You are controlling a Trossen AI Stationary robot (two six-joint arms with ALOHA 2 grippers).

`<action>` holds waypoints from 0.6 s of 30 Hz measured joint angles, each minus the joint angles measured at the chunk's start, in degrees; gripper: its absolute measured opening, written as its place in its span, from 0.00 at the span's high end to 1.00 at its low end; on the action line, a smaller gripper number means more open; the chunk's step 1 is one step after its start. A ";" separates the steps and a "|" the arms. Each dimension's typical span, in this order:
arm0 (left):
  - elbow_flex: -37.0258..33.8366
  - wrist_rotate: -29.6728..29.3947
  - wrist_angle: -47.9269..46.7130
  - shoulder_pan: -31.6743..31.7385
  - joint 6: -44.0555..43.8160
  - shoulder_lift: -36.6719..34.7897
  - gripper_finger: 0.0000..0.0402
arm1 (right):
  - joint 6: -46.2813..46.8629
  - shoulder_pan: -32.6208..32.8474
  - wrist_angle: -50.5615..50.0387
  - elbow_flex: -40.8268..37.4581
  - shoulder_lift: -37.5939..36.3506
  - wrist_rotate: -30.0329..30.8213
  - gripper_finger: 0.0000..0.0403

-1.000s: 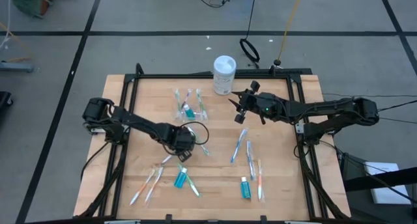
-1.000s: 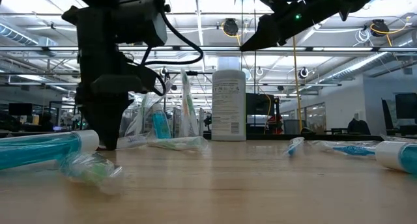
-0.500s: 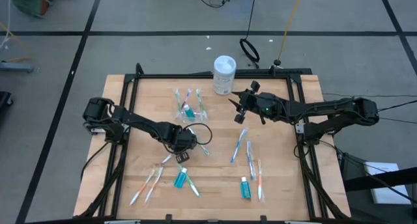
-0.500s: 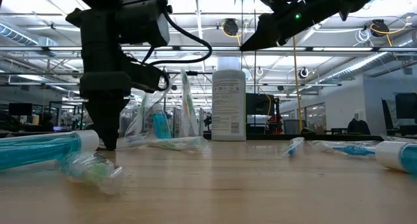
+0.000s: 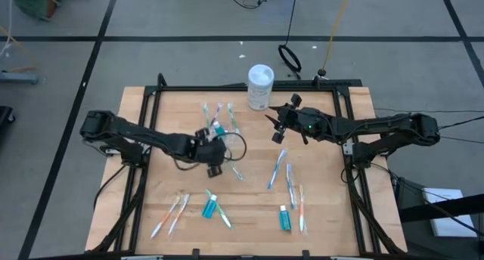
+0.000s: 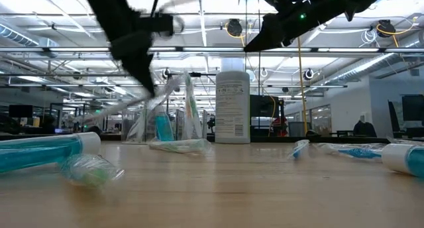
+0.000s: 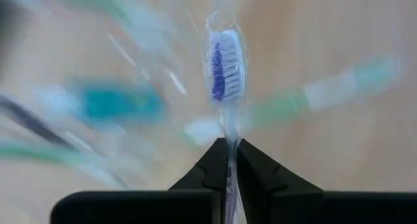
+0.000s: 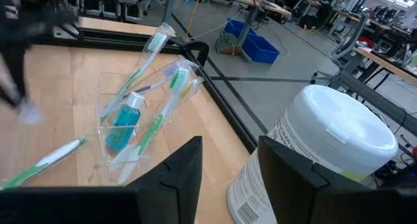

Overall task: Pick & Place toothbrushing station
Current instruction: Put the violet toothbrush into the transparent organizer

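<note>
The clear cup (image 5: pixel 218 125) stands at the table's far middle with several toothbrushes and a teal toothpaste tube (image 8: pixel 124 123) in it. My left gripper (image 5: pixel 208 148) hangs just near of the cup, shut on a wrapped toothbrush with blue bristles (image 7: pixel 221 68). In the low view that toothbrush (image 6: pixel 119 105) slants above the table. My right gripper (image 5: pixel 274 125) hangs open in the air right of the cup, with nothing between its fingers (image 8: pixel 182 178). My left gripper pinches the toothbrush's handle just below the head (image 7: pixel 229 149) between its two fingers (image 7: pixel 212 168), through a clear wrapper. The fingers slant down and lie across the brush. The head sticks out beyond the fingertips, and the brush is lifted clear of the table.
A white bottle (image 5: pixel 260 86) stands at the far edge, right of the cup. Loose toothbrushes (image 5: pixel 277 169) and teal tubes (image 5: pixel 209 207) (image 5: pixel 284 218) lie over the near half. A green toothbrush (image 5: pixel 238 173) lies near my left gripper. A black rail (image 5: pixel 227 88) frames the table.
My left gripper has risen off the table and rolled about its own axis, taking hold of a toothbrush that lay on the wood near the cup. That toothbrush now hangs slanted, clear of the table.
</note>
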 joint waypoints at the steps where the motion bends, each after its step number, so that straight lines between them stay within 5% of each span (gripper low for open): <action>1: 0.31 -4.28 2.17 0.17 1.01 -1.28 0.95 | 0.00 0.00 0.00 0.00 0.00 0.00 0.65; 4: 0.52 -14.74 13.26 1.26 3.97 -4.66 0.98 | -0.03 0.00 0.02 0.02 0.00 0.00 0.65; 7: 0.56 -18.77 25.84 2.99 7.31 -6.29 0.99 | -0.09 -0.18 0.04 0.02 0.02 0.00 0.65; 12: 0.66 -11.96 42.58 7.29 14.41 -4.70 0.96 | -1.52 -0.24 0.01 0.02 0.02 0.05 0.65; 18: 0.59 -4.94 46.30 12.40 11.19 1.25 0.95 | -1.75 -0.24 0.00 0.02 0.02 0.04 0.65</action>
